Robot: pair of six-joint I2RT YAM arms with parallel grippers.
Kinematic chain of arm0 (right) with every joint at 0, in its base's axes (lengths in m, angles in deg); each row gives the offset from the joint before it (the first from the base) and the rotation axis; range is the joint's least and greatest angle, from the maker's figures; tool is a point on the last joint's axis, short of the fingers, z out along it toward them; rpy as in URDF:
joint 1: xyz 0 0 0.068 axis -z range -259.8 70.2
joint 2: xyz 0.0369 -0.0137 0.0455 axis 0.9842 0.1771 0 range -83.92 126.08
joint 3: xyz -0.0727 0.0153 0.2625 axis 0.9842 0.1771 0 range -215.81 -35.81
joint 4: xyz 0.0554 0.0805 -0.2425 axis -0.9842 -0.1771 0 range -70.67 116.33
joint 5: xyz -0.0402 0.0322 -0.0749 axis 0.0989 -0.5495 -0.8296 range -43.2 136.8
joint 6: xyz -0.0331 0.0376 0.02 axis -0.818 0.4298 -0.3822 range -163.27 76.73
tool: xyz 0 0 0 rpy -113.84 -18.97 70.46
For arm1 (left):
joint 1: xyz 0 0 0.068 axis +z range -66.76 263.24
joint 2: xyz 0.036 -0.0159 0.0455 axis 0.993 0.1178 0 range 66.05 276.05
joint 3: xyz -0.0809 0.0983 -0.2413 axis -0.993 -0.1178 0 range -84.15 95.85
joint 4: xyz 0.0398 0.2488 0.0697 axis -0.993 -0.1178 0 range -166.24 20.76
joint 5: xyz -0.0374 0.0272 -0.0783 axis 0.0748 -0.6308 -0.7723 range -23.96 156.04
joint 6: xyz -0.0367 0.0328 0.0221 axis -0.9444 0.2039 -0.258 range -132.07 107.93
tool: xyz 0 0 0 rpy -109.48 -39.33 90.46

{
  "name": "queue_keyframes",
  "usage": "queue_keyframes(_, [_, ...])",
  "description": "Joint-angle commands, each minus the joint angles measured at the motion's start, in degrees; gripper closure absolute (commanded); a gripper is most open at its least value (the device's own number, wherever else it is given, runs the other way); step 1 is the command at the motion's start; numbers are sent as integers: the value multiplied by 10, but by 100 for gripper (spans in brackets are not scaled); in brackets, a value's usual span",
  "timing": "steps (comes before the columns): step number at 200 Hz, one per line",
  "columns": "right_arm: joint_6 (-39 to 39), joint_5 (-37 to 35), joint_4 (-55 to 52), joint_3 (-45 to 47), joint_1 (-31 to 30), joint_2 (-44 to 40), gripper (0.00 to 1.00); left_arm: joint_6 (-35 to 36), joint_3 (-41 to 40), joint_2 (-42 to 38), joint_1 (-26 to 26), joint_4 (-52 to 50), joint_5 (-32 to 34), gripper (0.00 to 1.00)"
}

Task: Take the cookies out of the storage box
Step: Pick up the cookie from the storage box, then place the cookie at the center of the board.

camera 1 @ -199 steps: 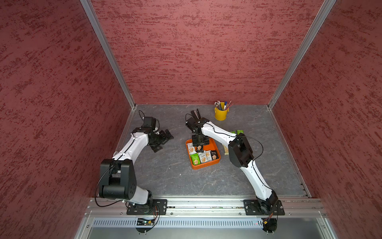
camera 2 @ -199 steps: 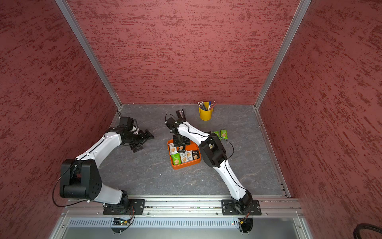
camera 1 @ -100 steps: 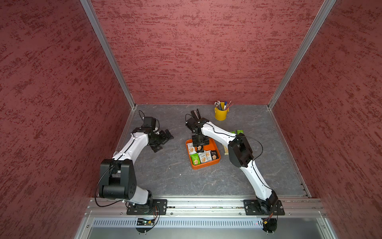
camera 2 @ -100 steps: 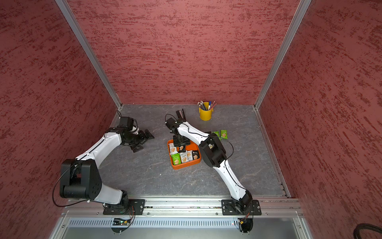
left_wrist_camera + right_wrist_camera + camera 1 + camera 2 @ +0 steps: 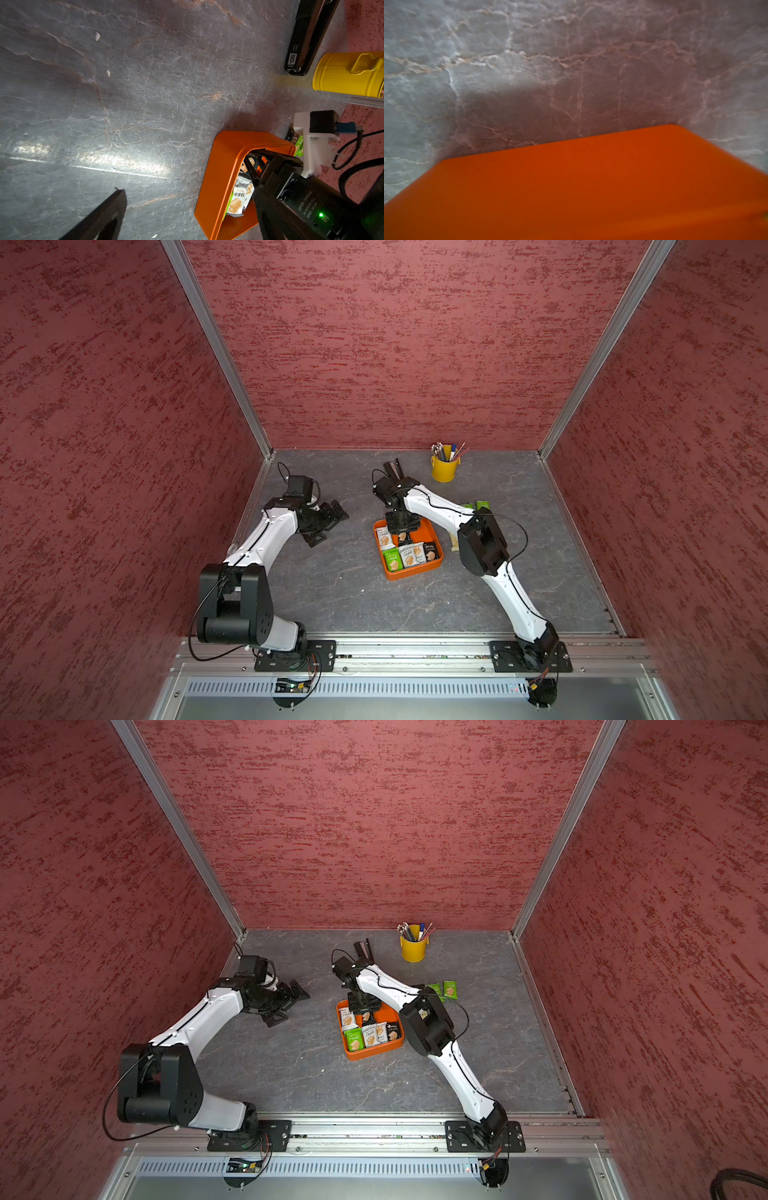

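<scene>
The orange storage box (image 5: 415, 572) (image 5: 376, 1050) sits mid-table and holds several cookies (image 5: 409, 553) (image 5: 370, 1032) in green, white and black wrappers. Two green cookies (image 5: 482, 504) (image 5: 449, 988) and a pale one (image 5: 455, 541) lie on the table to its right. My right gripper (image 5: 403, 535) (image 5: 365, 1016) points down into the far half of the box, its jaws on either side of a packet. How tightly they close does not show. The lower part of the right wrist view is filled by the box's orange wall (image 5: 571, 187). My left gripper (image 5: 330, 524) (image 5: 291, 1004) hangs open and empty left of the box, both fingers (image 5: 108, 212) showing.
A yellow pen bucket (image 5: 444, 468) (image 5: 413, 948) (image 5: 349, 74) stands at the back right. A black stapler (image 5: 392, 468) (image 5: 362, 947) (image 5: 307, 35) lies just behind the right wrist. Red walls close in three sides of the grey table.
The right gripper's jaws have narrowed inside the box. Both arms hold their places.
</scene>
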Motion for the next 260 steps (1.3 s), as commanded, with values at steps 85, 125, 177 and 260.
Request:
queue_keyframes(85, [-27,-7,9,8,0,-73,61,-15,-6,-11,-12,10,0,0])
queue_keyframes(125, [-27,19,35,54,11,-112,62,-24,3,-4,-30,18,0,0])
queue_keyframes(177, [-23,64,77,129,29,-171,62,-32,14,9,-52,25,2,0])
queue_keyframes(260, [-30,154,155,291,93,-307,64,-52,67,57,-107,29,23,0])
